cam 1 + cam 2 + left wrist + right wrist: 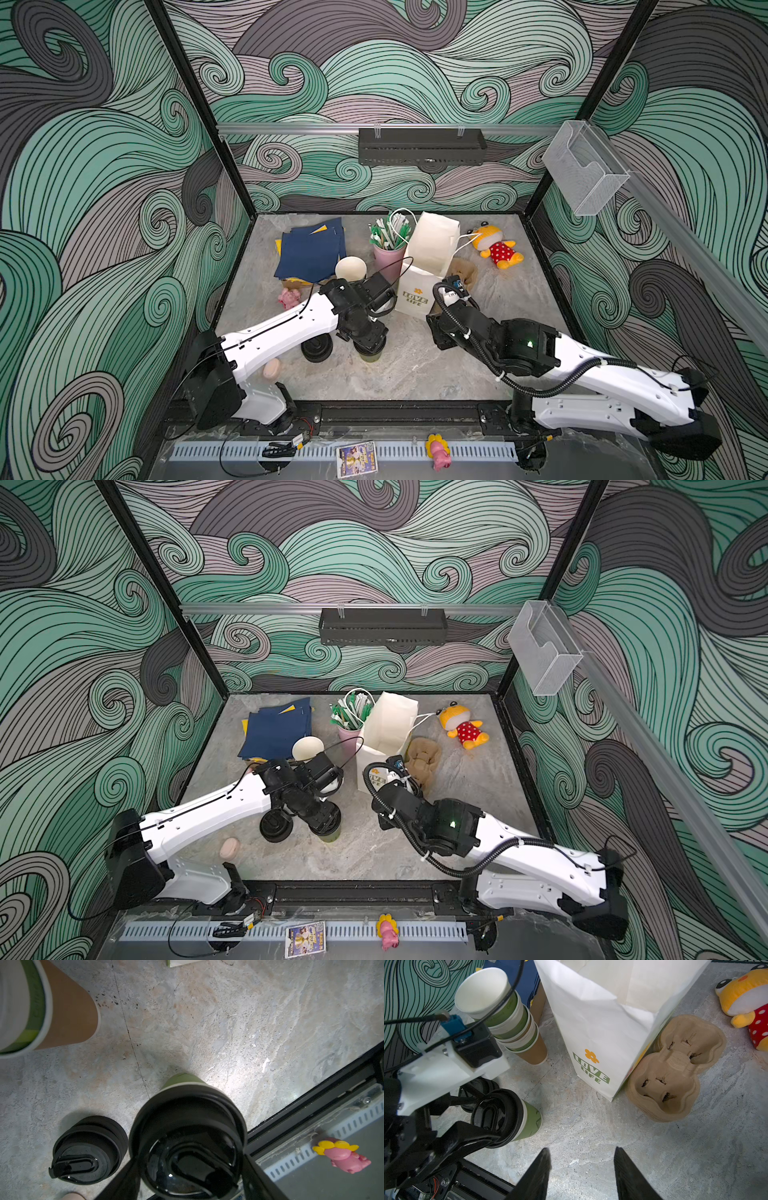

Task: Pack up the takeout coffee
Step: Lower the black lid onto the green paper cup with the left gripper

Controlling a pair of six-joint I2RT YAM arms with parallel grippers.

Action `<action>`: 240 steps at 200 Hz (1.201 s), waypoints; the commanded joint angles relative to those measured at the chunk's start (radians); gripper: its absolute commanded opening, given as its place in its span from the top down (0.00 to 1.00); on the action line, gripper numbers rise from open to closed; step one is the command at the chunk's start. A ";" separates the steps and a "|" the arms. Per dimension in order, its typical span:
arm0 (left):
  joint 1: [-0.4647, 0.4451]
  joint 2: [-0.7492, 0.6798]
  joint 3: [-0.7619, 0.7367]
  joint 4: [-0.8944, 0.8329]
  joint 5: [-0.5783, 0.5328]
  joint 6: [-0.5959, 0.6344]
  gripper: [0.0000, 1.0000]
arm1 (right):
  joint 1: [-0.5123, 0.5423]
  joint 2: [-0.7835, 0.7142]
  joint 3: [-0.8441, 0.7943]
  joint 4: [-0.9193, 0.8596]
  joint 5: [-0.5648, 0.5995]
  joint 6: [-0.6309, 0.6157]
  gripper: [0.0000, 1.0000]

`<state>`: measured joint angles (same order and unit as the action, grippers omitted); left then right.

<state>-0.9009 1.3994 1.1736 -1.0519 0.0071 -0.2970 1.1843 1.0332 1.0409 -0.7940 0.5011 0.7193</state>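
Note:
The takeout coffee is an olive-green paper cup (531,1120) with a black sip lid (187,1126), upright on the stone table near the front. My left gripper (190,1157) comes down from above and is shut on the lid, one finger on each side; in both top views its wrist hides most of the cup (371,356) (331,834). The right gripper (582,1151) hovers open over bare table right of the cup, nothing between its fingers. A white paper bag (608,1022) (428,257) stands open behind it.
Loose black lids (87,1149) (317,347) lie left of the cup. Stacked cups (500,1012), a pink cup of straws (388,253) and blue napkins (311,253) sit behind. Brown cup carriers (675,1072) touch the bag's right side. A plush toy (494,249) lies far right.

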 commanded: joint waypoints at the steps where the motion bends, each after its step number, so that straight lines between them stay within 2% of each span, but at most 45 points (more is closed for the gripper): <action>1: -0.007 0.015 -0.008 -0.010 -0.016 0.007 0.30 | -0.004 0.010 0.010 -0.017 0.022 0.026 0.48; 25: -0.008 0.055 -0.002 -0.012 -0.014 0.012 0.29 | -0.005 0.012 0.009 -0.018 0.019 0.029 0.48; 124: -0.008 0.066 -0.034 0.007 -0.001 -0.003 0.28 | -0.005 0.023 0.011 -0.018 0.000 0.042 0.48; 165: -0.006 0.028 -0.022 0.024 -0.007 -0.013 0.19 | -0.005 0.024 0.013 -0.026 -0.024 0.046 0.48; 188: -0.005 -0.037 -0.020 0.069 -0.001 -0.021 0.10 | -0.005 0.022 0.017 -0.027 -0.022 0.043 0.48; 240: -0.005 -0.077 -0.015 0.106 0.024 -0.023 0.05 | -0.005 0.018 0.008 -0.030 -0.026 0.057 0.48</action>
<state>-0.9009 1.3453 1.1492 -0.9642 0.0116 -0.3122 1.1843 1.0523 1.0409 -0.8055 0.4706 0.7425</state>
